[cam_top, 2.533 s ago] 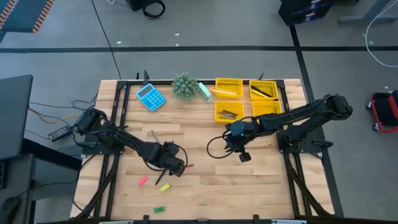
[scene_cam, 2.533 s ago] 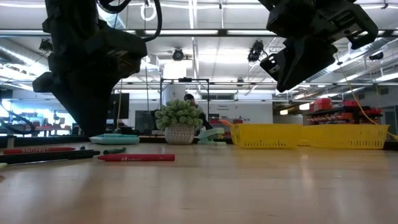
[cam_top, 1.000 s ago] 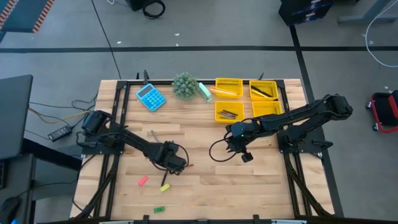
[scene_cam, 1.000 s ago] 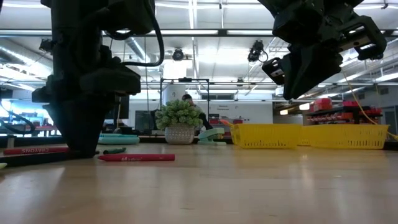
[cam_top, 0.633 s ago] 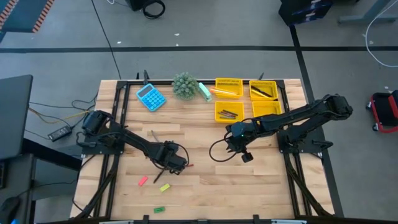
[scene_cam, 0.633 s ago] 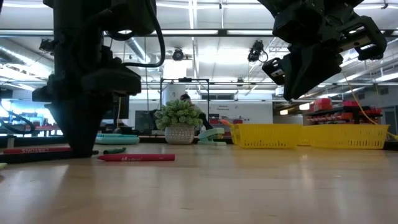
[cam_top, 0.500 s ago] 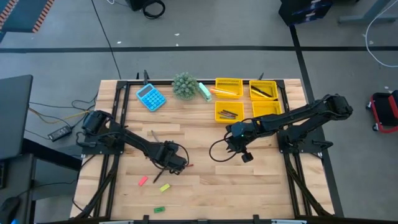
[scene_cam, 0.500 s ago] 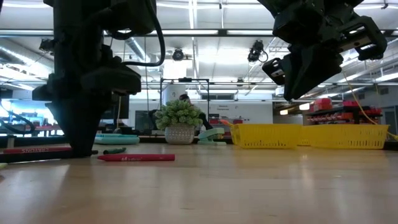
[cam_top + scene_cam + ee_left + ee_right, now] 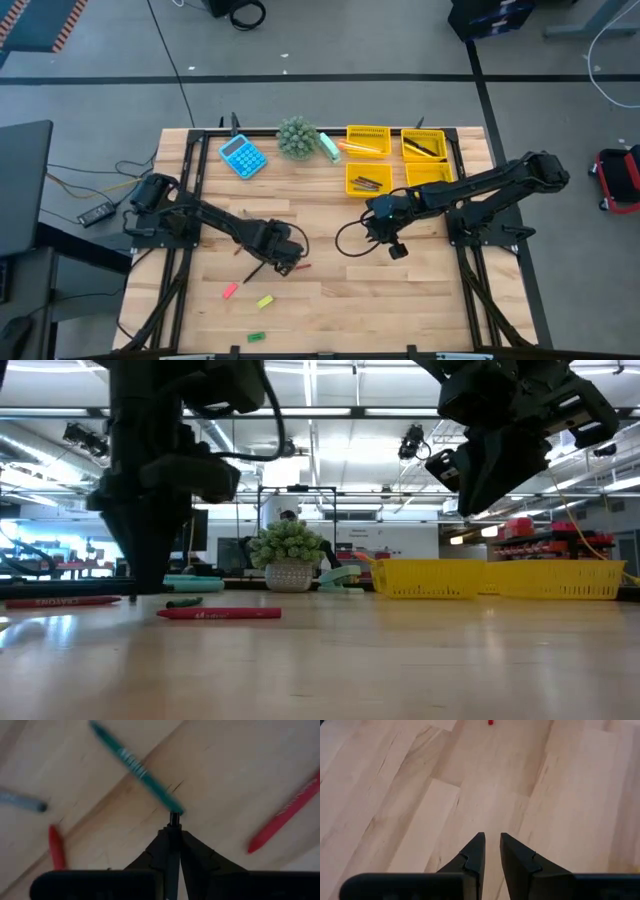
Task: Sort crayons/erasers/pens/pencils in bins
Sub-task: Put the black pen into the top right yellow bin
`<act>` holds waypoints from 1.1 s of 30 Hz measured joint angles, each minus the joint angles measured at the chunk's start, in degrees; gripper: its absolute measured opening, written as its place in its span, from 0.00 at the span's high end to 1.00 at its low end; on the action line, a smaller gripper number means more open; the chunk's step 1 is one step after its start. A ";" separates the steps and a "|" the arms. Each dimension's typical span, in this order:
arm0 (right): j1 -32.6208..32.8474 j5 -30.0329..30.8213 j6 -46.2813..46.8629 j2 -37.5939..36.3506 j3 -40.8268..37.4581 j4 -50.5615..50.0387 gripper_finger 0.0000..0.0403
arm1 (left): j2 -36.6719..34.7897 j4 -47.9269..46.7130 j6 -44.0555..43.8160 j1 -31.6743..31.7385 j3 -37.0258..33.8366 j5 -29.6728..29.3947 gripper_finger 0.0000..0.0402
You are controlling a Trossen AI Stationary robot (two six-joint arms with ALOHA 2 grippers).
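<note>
Left gripper (image 9: 171,827) clamped on a dark pen (image 9: 172,862) — crayons (image 9: 284,812) and erasers (image 9: 264,301) scattered around it; right gripper (image 9: 491,851) slightly apart, empty; bins (image 9: 368,180) partly filled.

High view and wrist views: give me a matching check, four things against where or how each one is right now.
Things:
1. left gripper
2. right gripper
3. pink eraser
4. blue calculator

States:
A. next to the plant
B. shut on a dark pen
C. lying loose on the wood
D. slightly open, empty, over bare wood

Pairs: 1-B, 2-D, 3-C, 4-A
</note>
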 joint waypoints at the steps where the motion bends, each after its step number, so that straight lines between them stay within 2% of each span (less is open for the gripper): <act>1: 0.00 0.77 0.00 -0.56 0.00 -0.17 0.84 | 0.00 0.18 1.33 0.59 0.45 -0.03 0.90; 5: 0.00 4.82 1.43 -3.64 0.00 -2.26 0.84 | -0.02 -3.26 7.76 3.96 3.58 -0.44 0.90; 10: -0.02 8.43 11.02 -8.73 0.03 -7.27 0.84 | -0.04 -3.78 21.11 8.79 9.84 -4.20 0.92; 14: 0.00 8.62 15.65 -12.79 0.03 -11.85 0.84 | -0.11 -1.88 31.30 12.32 14.51 -7.86 0.92; 18: 0.00 8.62 19.93 -16.58 0.03 -15.12 0.84 | -0.11 3.54 42.42 15.34 18.57 -9.04 0.96; 23: 0.00 12.27 24.50 -19.87 0.07 -20.43 0.84 | -0.15 10.15 54.89 18.33 21.37 -9.02 0.99; 26: 0.00 15.75 27.01 -21.00 0.07 -25.47 0.84 | -0.15 10.54 58.29 20.17 22.30 -7.92 0.97; 28: 0.00 17.73 28.71 -21.28 0.07 -27.28 0.84 | -0.15 10.00 59.05 21.56 22.38 -4.68 0.96; 31: 0.00 19.65 30.53 -20.87 0.07 -26.39 0.84 | -0.16 8.76 61.36 23.30 22.40 -0.56 0.95; 33: 0.00 20.68 29.92 -19.85 0.07 -23.25 0.84 | -0.17 6.86 64.97 24.14 22.43 -0.14 0.96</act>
